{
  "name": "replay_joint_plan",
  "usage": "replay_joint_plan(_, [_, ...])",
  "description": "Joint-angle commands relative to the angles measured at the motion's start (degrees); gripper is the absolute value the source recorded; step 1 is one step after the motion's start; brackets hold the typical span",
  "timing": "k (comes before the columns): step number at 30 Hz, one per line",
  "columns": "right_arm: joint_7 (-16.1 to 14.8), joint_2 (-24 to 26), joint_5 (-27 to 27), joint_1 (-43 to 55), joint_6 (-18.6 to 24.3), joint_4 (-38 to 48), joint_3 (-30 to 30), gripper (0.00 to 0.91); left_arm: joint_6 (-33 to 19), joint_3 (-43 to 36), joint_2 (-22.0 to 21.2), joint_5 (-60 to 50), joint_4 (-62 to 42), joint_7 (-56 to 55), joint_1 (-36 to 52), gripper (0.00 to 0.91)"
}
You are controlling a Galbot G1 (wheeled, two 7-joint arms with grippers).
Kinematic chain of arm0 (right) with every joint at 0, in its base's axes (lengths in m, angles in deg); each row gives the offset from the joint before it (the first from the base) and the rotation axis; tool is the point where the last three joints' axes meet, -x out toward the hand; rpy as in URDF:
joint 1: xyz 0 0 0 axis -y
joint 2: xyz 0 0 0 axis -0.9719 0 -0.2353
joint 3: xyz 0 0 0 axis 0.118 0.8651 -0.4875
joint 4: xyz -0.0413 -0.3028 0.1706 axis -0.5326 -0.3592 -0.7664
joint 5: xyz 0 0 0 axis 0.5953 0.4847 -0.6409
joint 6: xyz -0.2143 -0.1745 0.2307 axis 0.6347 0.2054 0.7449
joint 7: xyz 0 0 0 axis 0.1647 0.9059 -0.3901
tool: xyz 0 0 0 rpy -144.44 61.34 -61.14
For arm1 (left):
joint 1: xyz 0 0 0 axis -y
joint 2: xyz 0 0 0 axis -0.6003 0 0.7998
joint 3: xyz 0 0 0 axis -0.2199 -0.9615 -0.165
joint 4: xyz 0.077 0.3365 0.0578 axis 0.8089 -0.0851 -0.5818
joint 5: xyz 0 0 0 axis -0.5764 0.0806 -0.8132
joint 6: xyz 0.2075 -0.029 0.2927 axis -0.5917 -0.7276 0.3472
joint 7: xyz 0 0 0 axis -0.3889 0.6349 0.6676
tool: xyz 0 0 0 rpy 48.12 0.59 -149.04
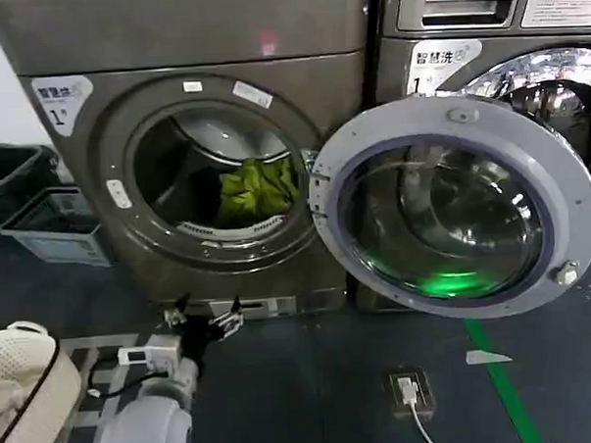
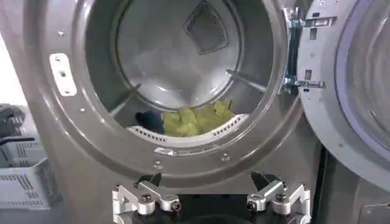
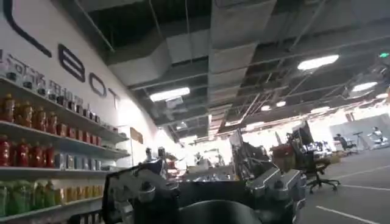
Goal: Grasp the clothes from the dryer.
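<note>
The dryer (image 1: 170, 50) stands with its round door (image 1: 457, 205) swung wide open to the right. Inside the drum lie the clothes (image 1: 258, 191), a yellow-green bundle at the bottom near the front lip. In the left wrist view the clothes (image 2: 198, 120) have a dark blue piece (image 2: 149, 120) beside them. My left gripper (image 1: 203, 314) hangs low in front of the dryer, below the porthole and outside the drum. It is open (image 2: 210, 182) with nothing between its fingers. My right gripper (image 3: 210, 179) points away into the room and is open and empty.
A second machine (image 1: 484, 37) stands right of the dryer, partly behind the open door. Grey baskets (image 1: 55, 227) and a black bin (image 1: 9, 170) sit on the floor at the left. A floor socket with a white cable (image 1: 409, 391) lies beside a green floor line (image 1: 499, 379).
</note>
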Motion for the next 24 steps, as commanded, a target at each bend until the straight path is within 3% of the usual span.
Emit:
replay_joint_plan(1, [0.01,-0.13,-0.2,-0.01,0.14,-0.06,-0.11,0.907,2.81,0.08,0.06,0.06,0.24,-0.02,-0.12,0.907])
replay_joint_plan(24, [0.12,-0.38,-0.2,0.27,0.14,0.09,0.52,0.907,2.81,0.14,0.11,0.3,0.71,-0.09,-0.82,0.907])
